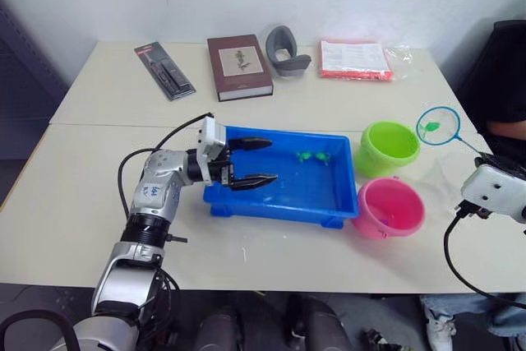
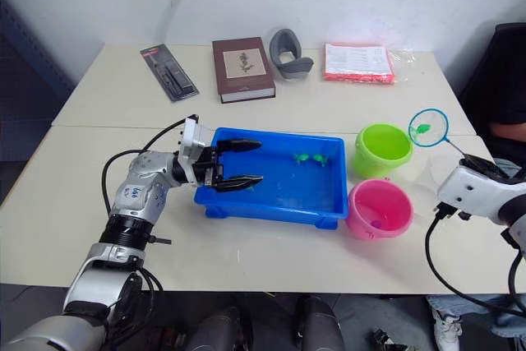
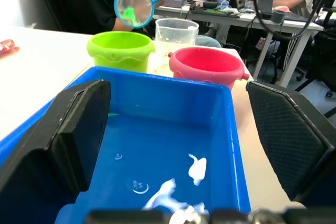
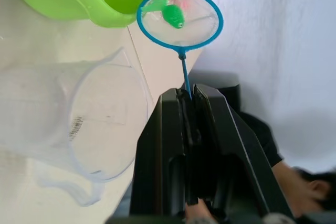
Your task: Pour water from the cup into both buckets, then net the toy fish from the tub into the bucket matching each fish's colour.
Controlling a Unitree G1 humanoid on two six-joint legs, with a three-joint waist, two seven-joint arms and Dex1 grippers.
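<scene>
Holding: the right gripper (image 4: pixel 190 103) has its two black fingers pressed together on the thin handle of a small blue-rimmed net (image 1: pixel 438 125), at the right edge of the head frame.
Net contents: one green toy fish (image 4: pixel 172 16) lies in the mesh, and the hoop sits just right of the lime green bucket (image 1: pixel 389 146), slightly above its rim.
Left gripper: the left gripper (image 1: pixel 252 161) is spread wide, its fingers reaching over the left end of the blue tub (image 1: pixel 283 200), apart from the fish in it.
Tub: it lies at the centre of the head frame on the pale table (image 1: pixel 99 203), and water glints on its floor in the left wrist view.
Fish in tub: two green fish (image 1: pixel 314 156) sit near its far wall, right of centre.
Buckets: the green one stands right of the tub's far corner; the pink bucket (image 1: pixel 389 207) stands just below it in the frame, beside the tub's near right corner.
Cup: the clear cup (image 4: pixel 73 116) stands just right of the buckets, near the right gripper.
Far edge of table: a black packaged item (image 1: pixel 164 71), a brown book (image 1: pixel 239 66), a grey curved object (image 1: pixel 286 52) and a red-edged packet (image 1: pixel 355 59) lie in a row along the top of the frame.
Person: someone in dark clothing sits at the right edge.
</scene>
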